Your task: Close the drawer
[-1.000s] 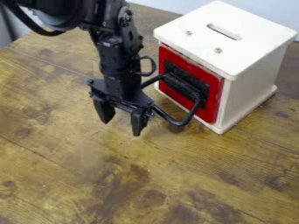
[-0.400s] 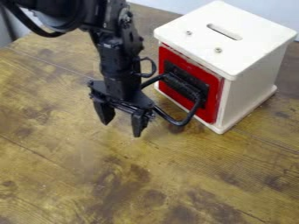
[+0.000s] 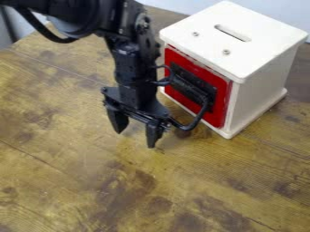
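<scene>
Largest first: wood-grain counter (image 3: 72, 168), carrying everything. On it, at its far right, the cream-white cube (image 3: 248, 77) with a slot on top. The black arm (image 3: 130, 54) is reached in from the upper left.

In the cube's front: the red drawer (image 3: 218, 117), black plate facing out, black loop handle (image 3: 189, 121) jutting toward the arm. Drawer front looks about level with the cube's face; whether a small gap is left cannot be told from this angle.

Smallest: the hand (image 3: 136, 131), fingers spread wide, pointed down at the counter, nothing between them. It is set just beside the handle; contact can't be confirmed.

Status, as judged: closing done or nearly so. Left: a light push inward at most, then the hand backed off without the loop being snagged.
</scene>
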`<state>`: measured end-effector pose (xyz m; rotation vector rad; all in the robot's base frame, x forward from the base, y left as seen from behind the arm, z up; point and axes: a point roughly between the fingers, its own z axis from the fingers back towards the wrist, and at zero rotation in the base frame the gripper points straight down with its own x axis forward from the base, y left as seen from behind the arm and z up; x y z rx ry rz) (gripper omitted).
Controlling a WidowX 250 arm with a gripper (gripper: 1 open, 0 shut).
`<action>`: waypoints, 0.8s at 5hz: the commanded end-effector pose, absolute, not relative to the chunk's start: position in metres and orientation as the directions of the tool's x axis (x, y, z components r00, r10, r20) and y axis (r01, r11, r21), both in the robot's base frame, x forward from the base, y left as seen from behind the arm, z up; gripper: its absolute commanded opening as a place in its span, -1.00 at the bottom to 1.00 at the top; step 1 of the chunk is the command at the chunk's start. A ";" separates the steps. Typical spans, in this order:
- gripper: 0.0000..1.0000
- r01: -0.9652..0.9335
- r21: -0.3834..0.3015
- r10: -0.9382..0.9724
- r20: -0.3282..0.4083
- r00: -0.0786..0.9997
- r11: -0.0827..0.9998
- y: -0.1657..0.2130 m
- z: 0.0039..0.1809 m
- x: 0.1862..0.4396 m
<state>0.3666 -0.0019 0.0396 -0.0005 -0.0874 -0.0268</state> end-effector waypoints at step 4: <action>1.00 -0.019 -0.008 0.021 0.225 0.974 1.000 -0.006 0.104 0.383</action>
